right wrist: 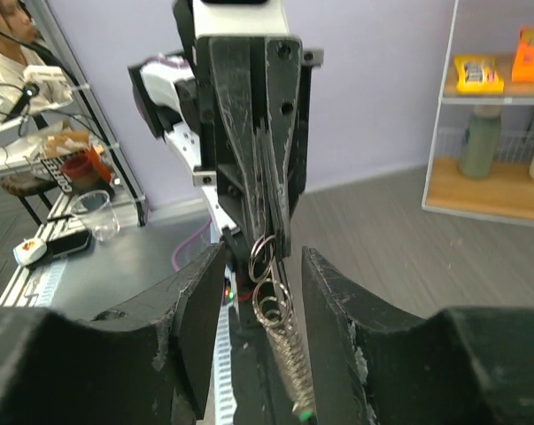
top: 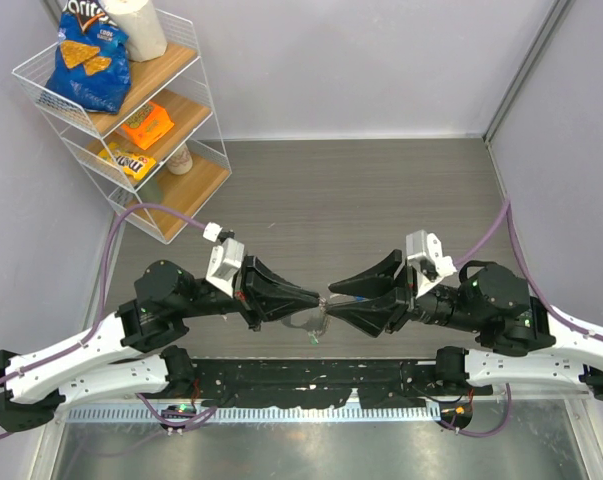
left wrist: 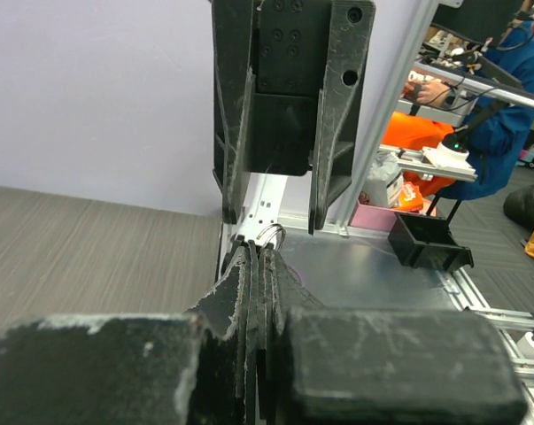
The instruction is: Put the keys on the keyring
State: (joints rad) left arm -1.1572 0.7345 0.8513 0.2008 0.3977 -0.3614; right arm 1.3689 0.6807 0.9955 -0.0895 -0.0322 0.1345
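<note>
Right wrist view: the left gripper [right wrist: 265,232] is clamped on the keyring [right wrist: 273,299], whose rings and coiled strand hang below its tips. A green key head [right wrist: 304,413] sits at the bottom. The right gripper [right wrist: 262,252] stands with jaws apart on either side of the left gripper's tips.

Left wrist view: a loop of keyring pokes from the left gripper's closed fingertips.

Top view: the right gripper faces the left gripper tip to tip.

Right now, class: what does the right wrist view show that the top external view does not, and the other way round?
Only the right wrist: the keyring close up, its loops pinched in the shut left hand, a coiled strand dangling below. Only the top external: the chips bag atop the shelf. Both: the shelf, and the open right hand meeting the left hand tip to tip.
</note>
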